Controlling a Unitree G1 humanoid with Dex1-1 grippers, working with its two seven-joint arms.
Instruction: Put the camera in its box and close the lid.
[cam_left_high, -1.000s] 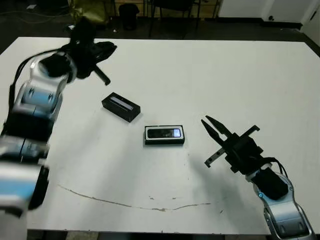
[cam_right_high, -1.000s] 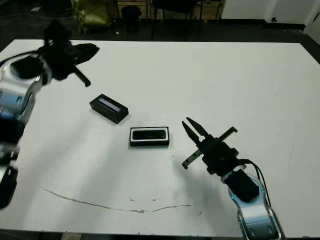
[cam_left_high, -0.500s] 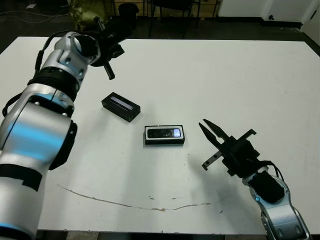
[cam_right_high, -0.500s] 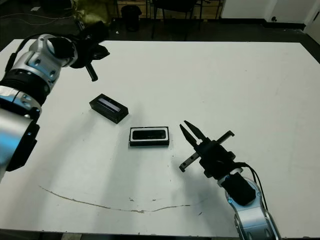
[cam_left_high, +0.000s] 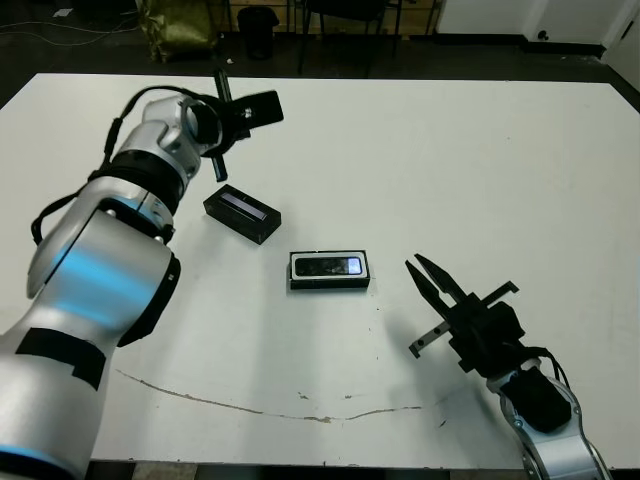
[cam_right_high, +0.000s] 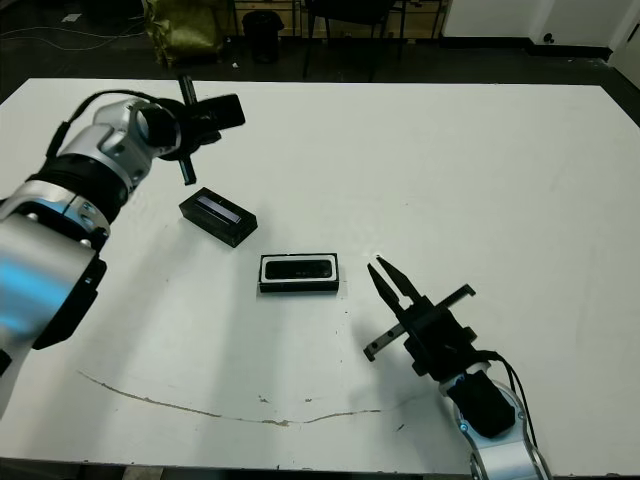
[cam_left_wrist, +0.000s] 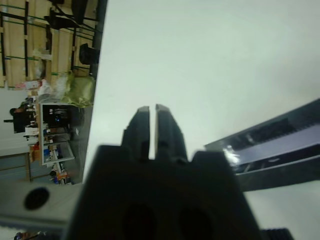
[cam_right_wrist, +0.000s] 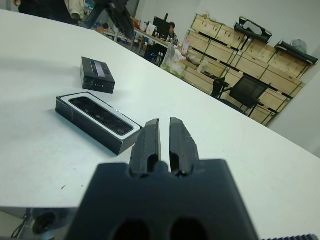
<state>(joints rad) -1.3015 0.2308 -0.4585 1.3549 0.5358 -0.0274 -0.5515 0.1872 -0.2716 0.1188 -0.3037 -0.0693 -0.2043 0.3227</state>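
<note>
Left eye view: the box (cam_left_high: 330, 271) is seen near the middle of the white table (cam_left_high: 480, 160), with the camera (cam_left_high: 329, 266) lying inside it on the white lining, pale patch towards the right end. The lid (cam_left_high: 241, 214) lies apart from the box, up and to the left, grey strip facing up, at an angle. The left gripper (cam_left_high: 262, 105) is held above the table's far left area, beyond the lid, nothing gripped. The right gripper (cam_left_high: 424, 273) is placed to the right of the box, not touching it, nothing gripped.

Right eye view: same layout is shown; nothing is added.

Left wrist view: the left gripper's fingers (cam_left_wrist: 141, 125) are seen almost pressed together, only a thin slit between them, nothing held. Bare table lies beyond them. A dark piece with a grey band is seen at the edge, likely the lid.

Right wrist view: the right gripper's fingers (cam_right_wrist: 150, 140) are nearly closed, a narrow gap left, empty. The box with the camera in it is just beyond the tips; the lid sits further off.
</note>
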